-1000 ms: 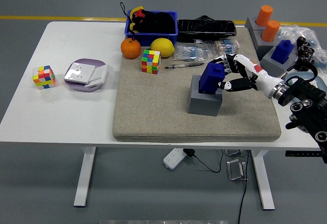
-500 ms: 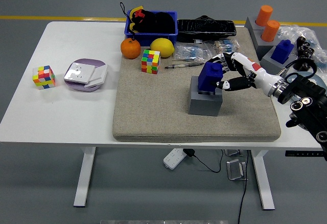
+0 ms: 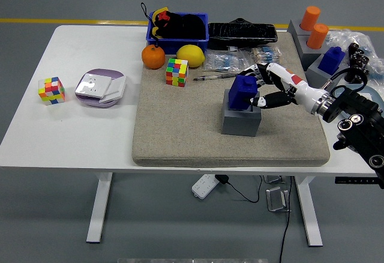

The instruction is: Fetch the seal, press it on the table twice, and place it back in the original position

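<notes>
No legible writing or brand is seen on anything. The blue seal (image 3: 243, 91) is held tilted at the mouth of the grey holder (image 3: 241, 119) near the middle of the tan mat (image 3: 180, 131) on the white bench (image 3: 72, 137). The right hand (image 3: 268, 86) is closed on the seal w/ fingers (image 3: 262, 101) wrapped round its right side. Left hand is not seen.
</notes>
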Controlling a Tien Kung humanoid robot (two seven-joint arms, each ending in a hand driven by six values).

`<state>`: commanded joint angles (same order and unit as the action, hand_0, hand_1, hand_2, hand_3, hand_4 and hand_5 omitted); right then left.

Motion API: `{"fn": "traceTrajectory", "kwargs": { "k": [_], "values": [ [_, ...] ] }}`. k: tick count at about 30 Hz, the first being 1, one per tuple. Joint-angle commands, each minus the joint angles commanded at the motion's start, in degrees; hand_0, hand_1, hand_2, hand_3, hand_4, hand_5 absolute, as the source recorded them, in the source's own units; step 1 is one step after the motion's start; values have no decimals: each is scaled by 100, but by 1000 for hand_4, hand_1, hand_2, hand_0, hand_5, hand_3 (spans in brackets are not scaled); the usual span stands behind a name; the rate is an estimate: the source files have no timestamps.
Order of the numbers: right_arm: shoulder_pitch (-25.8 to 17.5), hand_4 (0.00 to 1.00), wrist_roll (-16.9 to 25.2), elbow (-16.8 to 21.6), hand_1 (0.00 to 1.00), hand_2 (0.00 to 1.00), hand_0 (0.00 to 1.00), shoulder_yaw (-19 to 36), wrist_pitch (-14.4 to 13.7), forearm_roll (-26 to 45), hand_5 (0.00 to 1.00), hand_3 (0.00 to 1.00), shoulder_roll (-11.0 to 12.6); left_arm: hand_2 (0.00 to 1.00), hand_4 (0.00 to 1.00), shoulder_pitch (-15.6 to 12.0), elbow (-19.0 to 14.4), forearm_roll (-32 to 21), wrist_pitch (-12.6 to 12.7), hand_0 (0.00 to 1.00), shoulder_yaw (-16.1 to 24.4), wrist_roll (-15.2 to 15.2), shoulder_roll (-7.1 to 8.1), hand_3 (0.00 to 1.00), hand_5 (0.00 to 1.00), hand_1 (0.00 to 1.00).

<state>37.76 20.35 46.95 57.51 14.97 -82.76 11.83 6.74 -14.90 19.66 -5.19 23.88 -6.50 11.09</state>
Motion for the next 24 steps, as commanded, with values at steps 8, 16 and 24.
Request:
{"fn": "traceTrajectory", "kwargs": {
  "k": [8,16,24],
  "values": [
    [3,659,0,49,380,368,487,90,35,-285,2,435,27,788,794,-2,-2,5,-1,815,13,2,1,839,394,816],
    [-3,661,11,151,380,367,487,135,85,-613,2,435,35,788,795,-10,-2,5,-3,815,17,2,-2,839,395,817],
    [27,661,19,228,380,367,487,192,116,-904,2,436,31,788,795,-7,3,-2,-2,815,8,-1,0,838,396,816]
  ]
}}
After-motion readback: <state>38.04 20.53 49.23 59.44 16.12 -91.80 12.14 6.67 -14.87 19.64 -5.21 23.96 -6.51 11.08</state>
